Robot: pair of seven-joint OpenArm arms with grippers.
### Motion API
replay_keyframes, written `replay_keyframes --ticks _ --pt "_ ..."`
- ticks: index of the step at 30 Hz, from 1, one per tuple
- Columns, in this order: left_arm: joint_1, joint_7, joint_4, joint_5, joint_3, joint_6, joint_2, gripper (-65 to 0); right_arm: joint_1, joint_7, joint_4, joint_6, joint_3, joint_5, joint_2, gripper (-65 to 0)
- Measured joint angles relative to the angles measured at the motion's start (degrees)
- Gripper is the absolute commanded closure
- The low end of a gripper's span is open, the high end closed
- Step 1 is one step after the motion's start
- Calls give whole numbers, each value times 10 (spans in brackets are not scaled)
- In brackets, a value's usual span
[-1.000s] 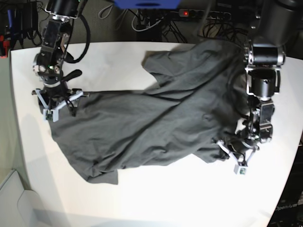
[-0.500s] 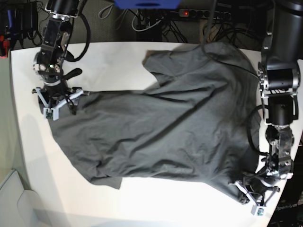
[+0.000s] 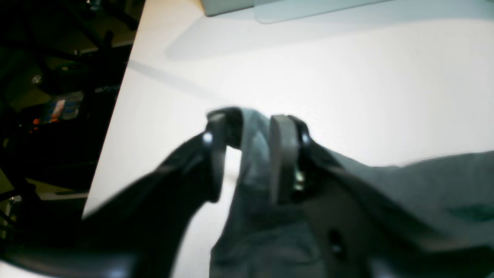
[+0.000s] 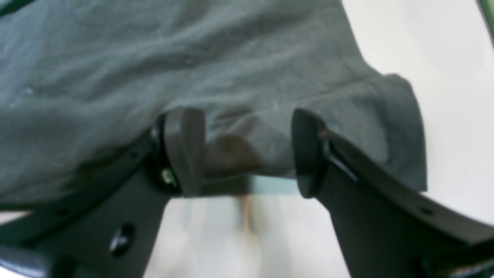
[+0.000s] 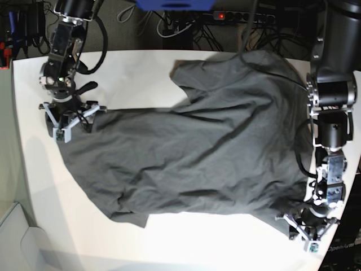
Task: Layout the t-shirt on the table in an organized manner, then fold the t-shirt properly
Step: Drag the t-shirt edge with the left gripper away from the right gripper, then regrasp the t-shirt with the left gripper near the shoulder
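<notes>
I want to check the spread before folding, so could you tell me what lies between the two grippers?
In the base view, the t-shirt spans the whole stretch between the right gripper and the left gripper, wrinkled, lying on the table.

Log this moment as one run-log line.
phase: spreading | t-shirt: spread across table, wrinkled | left gripper: parted around hem | right gripper: open over shirt edge

charcoal-grey t-shirt point(image 5: 192, 147), white table point(image 5: 141, 73)

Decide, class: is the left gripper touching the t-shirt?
Touching. In the left wrist view a fold of the t-shirt lies between the left gripper's parted fingers, against one pad.
</notes>
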Motion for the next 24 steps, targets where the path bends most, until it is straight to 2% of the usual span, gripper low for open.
replay_keyframes --ticks 3,5,8,12,16,18,24 --pt "16 -4 17 -5 0 2 0 -368 0 -3 0 0 -2 0 5 -367" --pt "34 9 35 -6 0 1 -2 -387 0 -6 10 0 -3 0 17 -368" --pt "69 101 103 -9 -19 -5 1 -388 2 -4 29 0 0 -1 27 -369" --pt "170 228 283 -59 -91 -4 10 -389 -9 0 64 5 -5 5 24 -369" --pt "324 310 438 -93 -151 -4 33 -389 -28 -7 83 70 0 -3 24 -369" --pt "382 318 488 -108 -171 -8 43 -390 -27 -4 87 83 -3 -2 24 -369" --pt "519 317 568 -134 -241 -2 70 -390 -26 -4 88 84 -4 0 32 -369"
